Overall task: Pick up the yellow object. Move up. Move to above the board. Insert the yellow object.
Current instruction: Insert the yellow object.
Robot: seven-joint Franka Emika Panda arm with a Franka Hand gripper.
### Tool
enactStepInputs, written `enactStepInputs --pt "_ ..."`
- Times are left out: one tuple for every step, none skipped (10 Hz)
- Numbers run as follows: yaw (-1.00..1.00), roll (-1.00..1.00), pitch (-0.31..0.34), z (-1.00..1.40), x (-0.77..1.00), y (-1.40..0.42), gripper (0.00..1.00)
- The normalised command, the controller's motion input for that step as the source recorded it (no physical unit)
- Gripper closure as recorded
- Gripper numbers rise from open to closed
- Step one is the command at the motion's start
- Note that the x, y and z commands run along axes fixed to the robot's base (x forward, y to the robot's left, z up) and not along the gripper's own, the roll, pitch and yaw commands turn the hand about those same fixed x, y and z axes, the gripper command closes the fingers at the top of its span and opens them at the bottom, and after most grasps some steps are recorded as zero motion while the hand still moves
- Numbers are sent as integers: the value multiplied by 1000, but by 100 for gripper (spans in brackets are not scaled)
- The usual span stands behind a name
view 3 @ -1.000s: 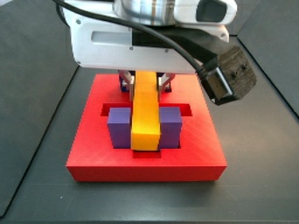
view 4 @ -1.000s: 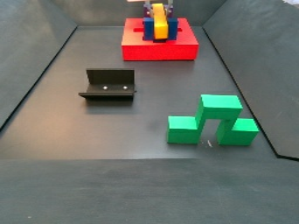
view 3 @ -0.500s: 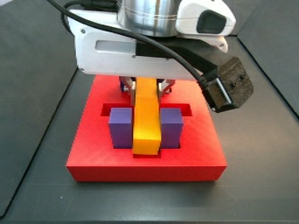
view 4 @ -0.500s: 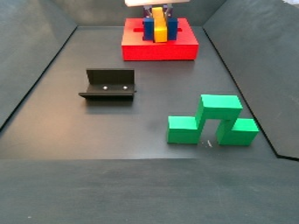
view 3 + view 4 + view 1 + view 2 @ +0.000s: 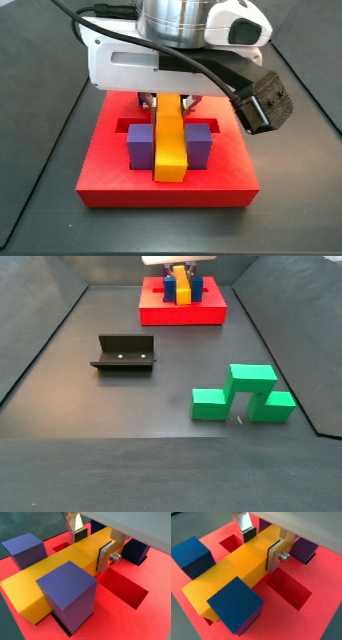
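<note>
The thick red square board (image 5: 167,185) sits at the floor's far end, well apart from the green blocks (image 5: 241,394) and dark L-shaped fixture (image 5: 124,353). My long yellow-orange bar (image 5: 60,577) lies between the board's upright purple blocks (image 5: 139,147). My gripper (image 5: 95,543) above the board is clamped on the bar's middle, silver fingers (image 5: 107,556) pressed to its sides.

The gripper (image 5: 167,100) has a boxy white housing under a silver cylinder, a thick black cable, a black camera block (image 5: 262,103), and flat silver fingers (image 5: 107,554) with a screw.
</note>
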Motion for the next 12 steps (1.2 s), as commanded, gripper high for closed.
enactStepInputs --pt "23 153 3 -123 29 0 100" --pt "11 129 9 -83 20 14 100" --pt "6 120 10 -77 0 3 100" --pt "0 120 7 -69 0 0 100" --pt "0 100 23 -26 0 37 100" --pt "0 34 26 0 0 94 100" --pt "0 51 36 0 0 100 100" --pt "0 106 67 0 49 0 100" --pt "0 83 0 -169 9 -23 100" --pt "0 40 -20 -294 0 -100 100" --pt "0 70 -37 -397 0 -114 100" --pt "0 80 -49 -491 0 -89 100"
